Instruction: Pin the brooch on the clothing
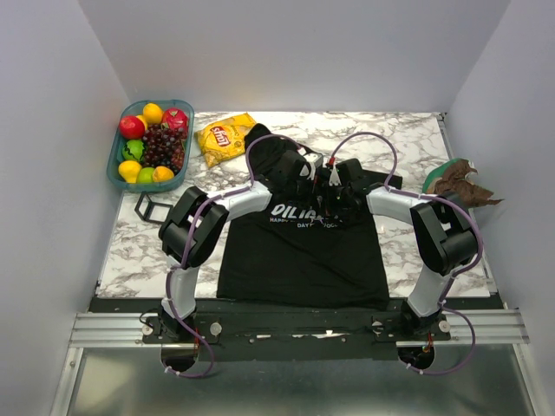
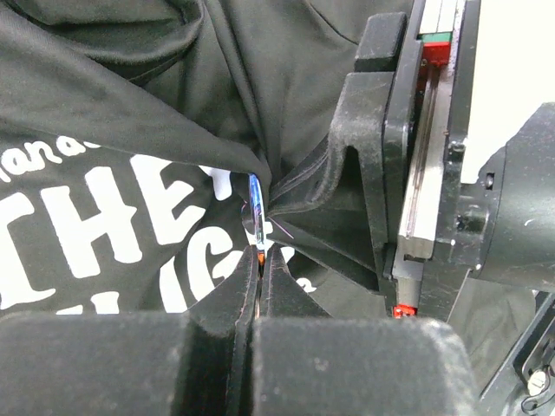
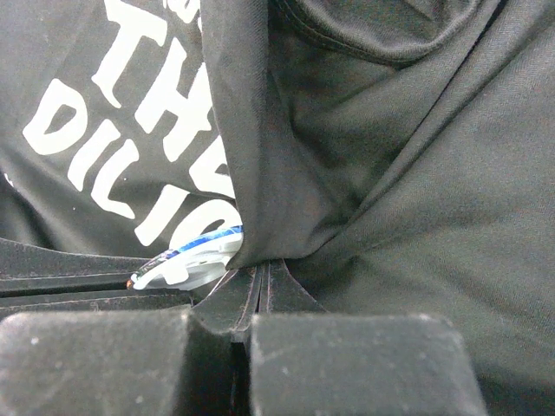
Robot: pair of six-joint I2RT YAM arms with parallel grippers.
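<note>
Biggest thing first: the marble table (image 1: 130, 251) takes up the middle of the top view. The clothing (image 1: 295, 256), a black T-shirt with white print, is spread flat across its centre, hem toward the bottom of the frame. A fruit basket (image 1: 112, 165) and a yellow chip bag (image 1: 225, 139) are parked in the upper left, well apart from the action.

Both arms are bent in over the upper-centre part of the shirt, right at the lettering. The right gripper (image 3: 260, 279) is seen at the bottom centre of its own view, pressed together on a pinched-up ridge of fabric, so a taut fold is held up. The left gripper (image 2: 260, 260) is squeezed together too, at the bottom centre of its view. The brooch (image 2: 255, 208) is nipped between its tips, edge-on, and shows as a thin whitish-blue sliver with a dab of orange at the base. It is set right against the peak of that fold, just beside the white letters.

So this is judged to be the piercing stage: fabric gathered, brooch presented to it. Whether the pin has gone into the cloth can't be told, because the contact spot is buried in the crease.

For the next move, opening the right gripper and drawing it back from the fold is probably called for. The fabric needs to be let go on the right side and the brooch kept from twisting in the grip.
</note>
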